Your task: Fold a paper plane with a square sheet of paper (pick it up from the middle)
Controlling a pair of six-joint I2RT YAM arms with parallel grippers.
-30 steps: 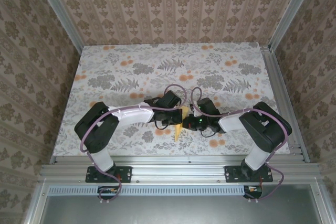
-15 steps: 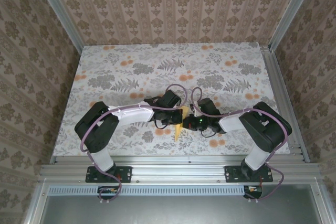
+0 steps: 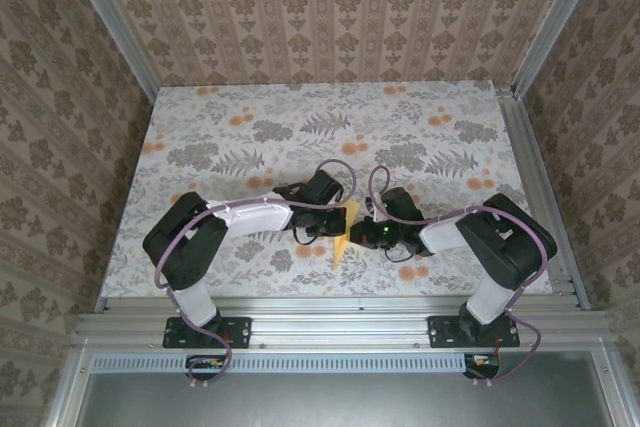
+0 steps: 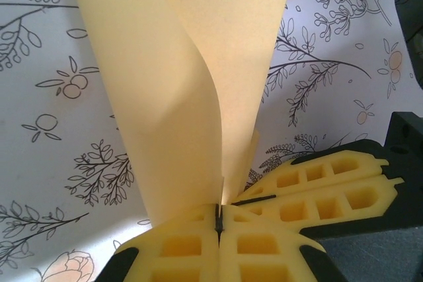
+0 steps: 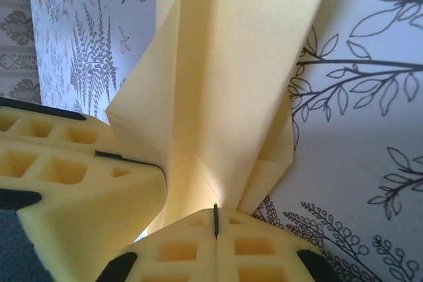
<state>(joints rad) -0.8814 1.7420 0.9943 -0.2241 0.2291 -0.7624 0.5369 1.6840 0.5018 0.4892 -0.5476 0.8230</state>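
Near the front middle of the flowered tablecloth (image 3: pixel 250 127), the left claw (image 4: pixel 219 219) and right claw (image 5: pixel 215 222) meet tip to tip, each squeezed fully closed on the folded yellow paper (image 3: pixel 341 242) (its point faces the arm bases).

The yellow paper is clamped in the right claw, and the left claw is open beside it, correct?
Not quite: the left claw is shut on the yellow paper too, as the left wrist view shows. The right claw is clamped on it, as you said.
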